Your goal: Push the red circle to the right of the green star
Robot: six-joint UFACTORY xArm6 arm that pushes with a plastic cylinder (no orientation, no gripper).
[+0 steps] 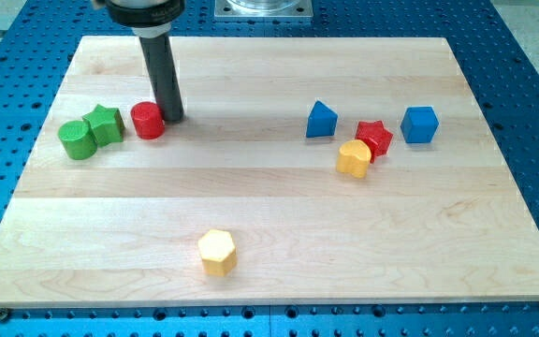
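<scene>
Red circle [147, 121] sits at about ten o'clock on the worktop [279, 225], just at three o'clock of the green star [105, 124], a narrow gap apart. A green cylinder [78, 139] touches the star at its eight o'clock. We carry no pincer, only a rod, so there is no spread or pinch to tell; our tip [172, 118] stands at the circle's three o'clock, touching or nearly so. We judge the circle light, stiff and smooth, apt to slide easily and spin off a round side. We would press its flank squarely through the centre, gently, since it looks almost placed already.
</scene>
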